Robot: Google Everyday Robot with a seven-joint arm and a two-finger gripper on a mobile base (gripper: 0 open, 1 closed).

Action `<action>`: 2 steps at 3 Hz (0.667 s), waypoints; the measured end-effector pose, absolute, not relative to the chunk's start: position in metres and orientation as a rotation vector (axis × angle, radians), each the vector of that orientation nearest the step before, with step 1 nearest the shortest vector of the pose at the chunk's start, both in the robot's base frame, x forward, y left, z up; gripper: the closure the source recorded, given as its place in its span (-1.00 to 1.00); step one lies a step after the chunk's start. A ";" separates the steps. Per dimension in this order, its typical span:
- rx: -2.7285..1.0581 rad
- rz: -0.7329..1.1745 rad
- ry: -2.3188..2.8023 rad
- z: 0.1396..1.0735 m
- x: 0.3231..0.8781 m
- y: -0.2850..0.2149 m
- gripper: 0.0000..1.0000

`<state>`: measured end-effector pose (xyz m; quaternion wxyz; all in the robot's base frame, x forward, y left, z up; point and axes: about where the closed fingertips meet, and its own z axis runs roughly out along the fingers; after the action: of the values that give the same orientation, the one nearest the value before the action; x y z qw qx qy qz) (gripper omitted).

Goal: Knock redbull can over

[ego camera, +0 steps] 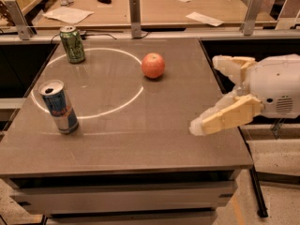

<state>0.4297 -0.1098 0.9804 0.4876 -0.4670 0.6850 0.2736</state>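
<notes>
The redbull can [59,107] stands upright near the table's left edge, blue and silver with a red logo and an open silver top. My gripper [205,93] is at the table's right edge, far to the right of the can, with its two cream fingers spread open and nothing between them. One finger [229,117] reaches over the table's right edge. The other finger [232,63] is higher and further back.
A green can [72,44] stands upright at the back left. A red apple [153,65] sits at the back centre. A white ring of light lies on the grey table [140,139]. A wooden desk [159,8] with papers is behind, with upright posts between.
</notes>
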 end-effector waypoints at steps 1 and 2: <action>-1.131 0.708 1.621 0.969 0.413 -0.069 -1.00; -1.130 0.748 1.570 0.955 0.406 -0.035 -1.00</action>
<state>0.4057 -0.0346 0.9547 0.5091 -0.4689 0.6516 0.3105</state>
